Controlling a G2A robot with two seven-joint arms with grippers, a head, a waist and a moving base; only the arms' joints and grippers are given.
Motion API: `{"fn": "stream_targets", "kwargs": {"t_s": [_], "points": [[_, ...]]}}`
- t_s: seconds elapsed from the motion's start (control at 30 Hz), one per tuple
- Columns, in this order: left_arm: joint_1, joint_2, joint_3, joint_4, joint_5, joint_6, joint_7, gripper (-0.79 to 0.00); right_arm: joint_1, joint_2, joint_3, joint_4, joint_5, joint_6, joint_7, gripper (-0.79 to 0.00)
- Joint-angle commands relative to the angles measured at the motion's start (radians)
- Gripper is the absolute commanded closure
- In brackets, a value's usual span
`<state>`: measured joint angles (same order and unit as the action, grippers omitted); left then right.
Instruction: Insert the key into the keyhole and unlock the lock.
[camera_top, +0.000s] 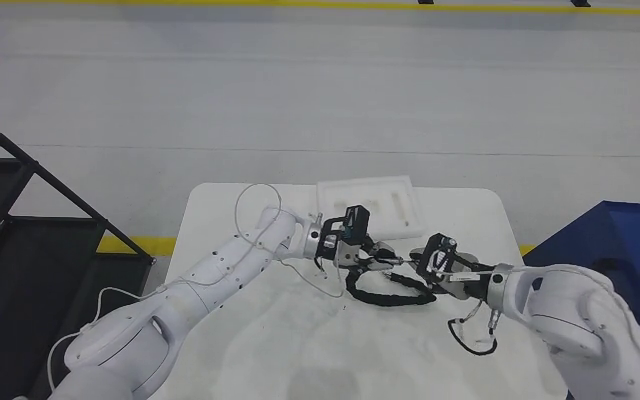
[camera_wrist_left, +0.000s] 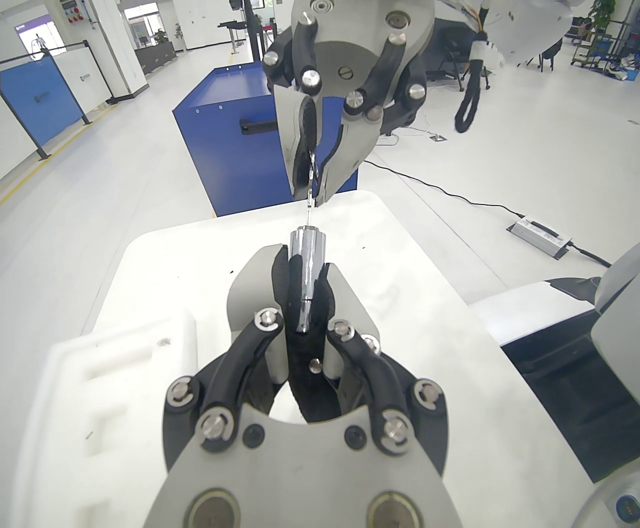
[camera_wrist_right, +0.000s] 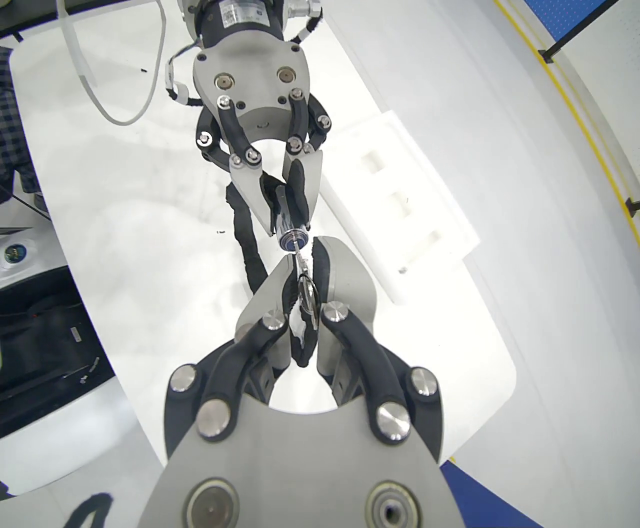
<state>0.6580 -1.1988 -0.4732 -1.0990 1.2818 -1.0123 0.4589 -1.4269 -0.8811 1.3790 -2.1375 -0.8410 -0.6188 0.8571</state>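
Two pincers: tip to tip above the middle of the bench (camera_top: 300, 340), one half of the job in each.
Right pincer (camera_wrist_right: 302, 257): clenched on the bow of the key (camera_wrist_right: 306, 295), with the blade pointing straight out past its fingertips.
Key, appearance: small and bright metal, with a thin wire ring at the bow, held edge-on between the black pads.
Key to keyhole (camera_wrist_right: 294, 242): the blade tip touches the keyhole or has just entered it; how deep it sits cannot be told.
Long axis: the blade runs in line with the barrel of the lock (camera_wrist_right: 286, 220), so the next move is judged to be a straight push along that line, then a twist.
Lock, appearance: polished chrome cylinder held clear of the bench, its round end face, dark-ringed about the keyhole, turned toward the key.
Left pincer (camera_wrist_left: 305, 272): clenched round the lock's barrel, the keyed end standing proud of its fingertips.
Nearer arm: the right, since it carries the key; the left likely needs only to brace.
Cable (camera_wrist_right: 246, 245): black and sleeved, trailing from the lock down onto the bench beneath both pincers.
Foam tray (camera_top: 335, 195): white with rectangular recesses, on the far side of the bench beyond the left pincer.
Risk: a slight tilt could jam the blade at the mouth, and the smooth barrel may slip in the pads under the twist.
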Motion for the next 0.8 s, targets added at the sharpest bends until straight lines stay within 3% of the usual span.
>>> {"fn": "stream_targets", "kwargs": {"t_s": [0.0,0.33,0.6,0.63,0.67,0.77], "points": [[0.003,0.000,-0.005,0.008,0.007,0.000,-0.012,0.000,0.007,0.000,-0.002,0.007,0.027,0.003,0.011,-0.785],[0.055,-0.005,-0.014,0.093,0.005,0.041,-0.155,0.000,0.010,0.009,0.027,0.056,0.137,-0.017,0.018,-0.785],[0.091,-0.037,0.008,0.176,-0.030,0.096,-0.266,-0.012,-0.021,0.015,0.057,0.064,0.160,-0.018,-0.007,-0.785],[0.091,-0.042,0.010,0.183,-0.033,0.103,-0.274,-0.305,-0.023,0.015,0.057,0.064,0.160,-0.018,-0.012,-0.785],[0.090,-0.047,0.011,0.192,-0.038,0.111,-0.276,-0.785,-0.024,0.016,0.057,0.064,0.158,-0.020,-0.017,-0.785],[0.084,-0.062,0.013,0.218,-0.048,0.119,-0.281,-0.785,-0.021,0.015,0.053,0.075,0.144,-0.032,-0.046,-0.785]]}}
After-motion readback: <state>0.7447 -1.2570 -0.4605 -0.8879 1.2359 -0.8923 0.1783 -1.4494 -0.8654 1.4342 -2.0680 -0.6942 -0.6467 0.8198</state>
